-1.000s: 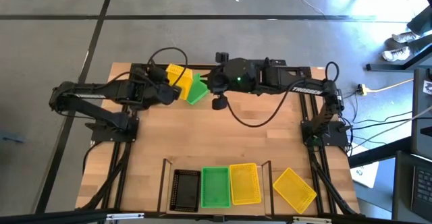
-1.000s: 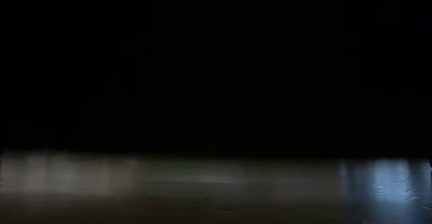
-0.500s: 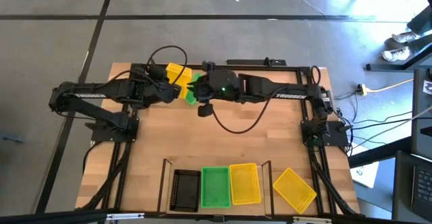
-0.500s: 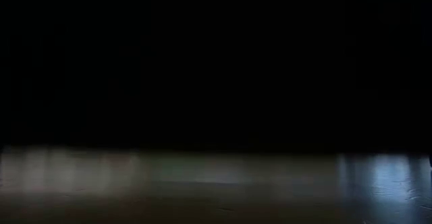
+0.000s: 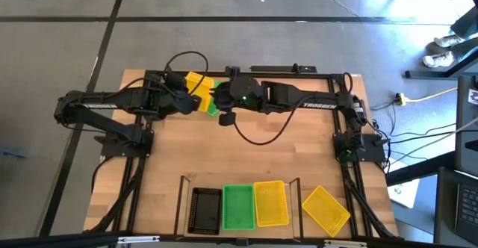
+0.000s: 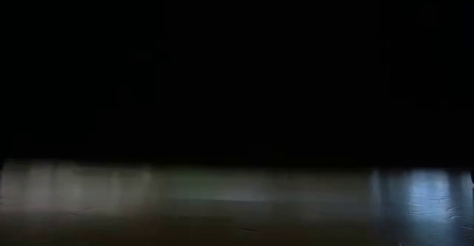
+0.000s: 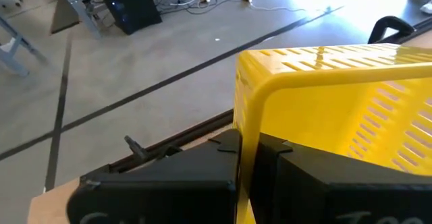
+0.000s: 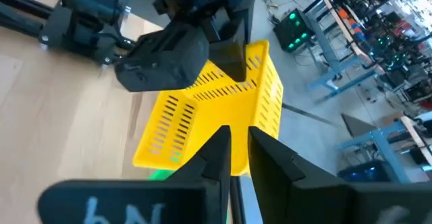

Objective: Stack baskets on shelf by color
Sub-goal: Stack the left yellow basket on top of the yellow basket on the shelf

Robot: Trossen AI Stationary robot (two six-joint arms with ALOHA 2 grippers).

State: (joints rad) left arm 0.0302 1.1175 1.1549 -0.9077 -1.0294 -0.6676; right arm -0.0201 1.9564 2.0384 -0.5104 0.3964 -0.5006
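Right gripper advanced, fingers part open near yellow basket

Whole tabletop seen straight down from overhead, low view level with its surface and almost wholly dark, both wrist views set very close on one yellow basket, shared from opposite sides

Low view almost black; green basket mostly hidden under arms

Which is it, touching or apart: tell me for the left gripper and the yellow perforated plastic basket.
Touching. In the left wrist view the left gripper's dark fingers close on the rim of the yellow perforated plastic basket.
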